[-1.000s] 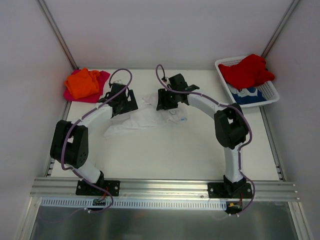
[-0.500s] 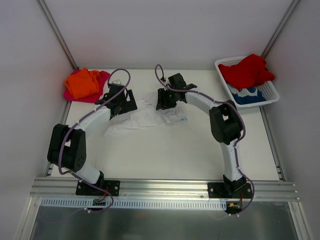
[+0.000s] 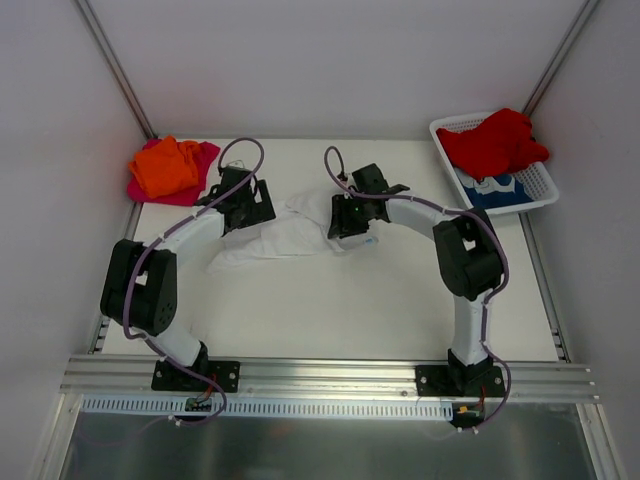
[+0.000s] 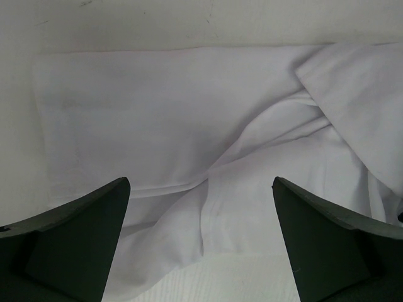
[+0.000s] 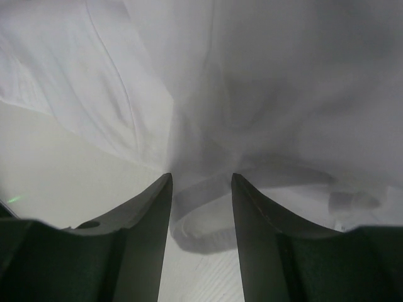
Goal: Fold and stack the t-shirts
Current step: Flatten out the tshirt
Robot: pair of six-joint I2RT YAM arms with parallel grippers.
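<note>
A crumpled white t-shirt (image 3: 285, 238) lies mid-table between both grippers. My left gripper (image 3: 252, 210) hovers over its left end, wide open, and in the left wrist view (image 4: 200, 182) creased, folded cloth (image 4: 189, 113) lies below the fingers. My right gripper (image 3: 344, 218) is low over the shirt's right end. Its jaws (image 5: 201, 176) stand narrowly apart, with a fold of the white cloth (image 5: 264, 75) running in between them. An orange t-shirt (image 3: 165, 165) lies on a magenta-pink one (image 3: 205, 155) at the back left.
A white mesh basket (image 3: 535, 185) stands at the back right, holding a red t-shirt (image 3: 495, 140) over a blue-and-white one (image 3: 495, 190). Grey walls close in the table on both sides, and a metal rail (image 3: 330, 378) runs along its near edge.
My right gripper has shifted right and toward the near side over the white shirt, and its jaws have narrowed. The left gripper has barely moved and stays open.
</note>
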